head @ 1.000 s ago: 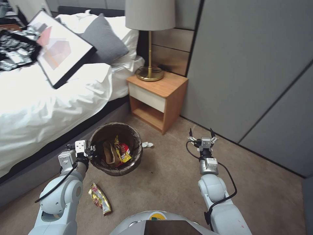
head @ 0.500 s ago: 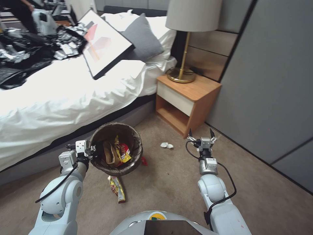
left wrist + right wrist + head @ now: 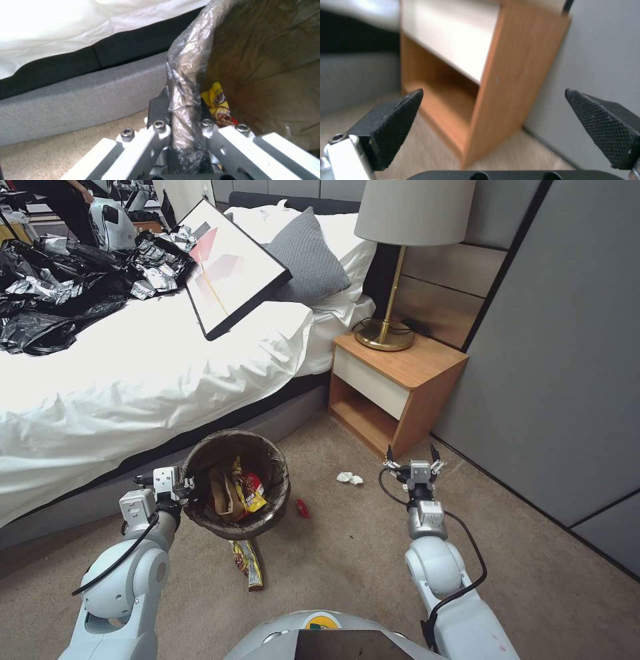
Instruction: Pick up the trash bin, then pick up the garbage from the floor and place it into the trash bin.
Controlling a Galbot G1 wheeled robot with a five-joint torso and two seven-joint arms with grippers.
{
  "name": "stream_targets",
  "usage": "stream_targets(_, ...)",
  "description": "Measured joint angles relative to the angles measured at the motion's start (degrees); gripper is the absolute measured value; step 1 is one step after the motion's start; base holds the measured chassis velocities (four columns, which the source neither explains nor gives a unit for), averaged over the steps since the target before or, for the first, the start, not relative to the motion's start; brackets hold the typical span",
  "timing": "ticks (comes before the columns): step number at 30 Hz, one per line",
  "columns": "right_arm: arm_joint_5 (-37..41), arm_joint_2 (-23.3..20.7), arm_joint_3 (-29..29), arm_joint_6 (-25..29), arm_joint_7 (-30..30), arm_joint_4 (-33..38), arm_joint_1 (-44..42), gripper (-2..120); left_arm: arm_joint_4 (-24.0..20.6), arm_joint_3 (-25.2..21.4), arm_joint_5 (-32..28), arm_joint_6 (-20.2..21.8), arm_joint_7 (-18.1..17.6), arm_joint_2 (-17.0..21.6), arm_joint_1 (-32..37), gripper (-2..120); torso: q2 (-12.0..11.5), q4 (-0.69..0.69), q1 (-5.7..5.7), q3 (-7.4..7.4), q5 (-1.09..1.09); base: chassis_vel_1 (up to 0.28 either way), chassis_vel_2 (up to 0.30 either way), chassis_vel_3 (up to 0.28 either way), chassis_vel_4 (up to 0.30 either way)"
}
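I have the left tool [image 3: 189, 493] clamped on the bag-lined rim of the trash bin [image 3: 263, 447], holding it above the carpet beside the bed [image 3: 133, 380], wrappers inside. My right tool [image 3: 413, 455] hangs spread and empty near the nightstand [image 3: 400, 380]. A yellow wrapper [image 3: 248, 563], red scrap [image 3: 302, 507] and white crumpled scrap [image 3: 349, 478] lie on the floor.

head: high, looking down at floor [image 3: 347, 553] | wrists: close | right wrist, head share nightstand [image 3: 400, 380]
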Motion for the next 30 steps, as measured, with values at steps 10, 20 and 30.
stream_targets(10,32.7,-12.3,-8.7,-30.0,1.0,-9.9,24.3,100,-0.5,-0.3,0.0,0.1,-0.1,0.3,0.5,0,0.0,0.03,0.00,0.01,0.00,0.000,0.000,0.000,0.000)
stream_targets(20,34.9,-9.3,-22.2,-30.8,-7.7,-35.2,44.6,100,-0.4,-0.3,0.2,0.1,0.0,0.1,0.6,0,0.0,0.04,0.00,0.01,-0.01,0.000,0.000,0.000,0.000)
stream_targets(30,29.4,-5.0,-25.4,-30.4,-11.9,-42.0,43.1,100,1.0,-0.1,0.6,-0.1,0.2,0.1,0.4,0,0.0,0.01,0.00,0.00,-0.01,0.000,0.000,0.000,0.000)
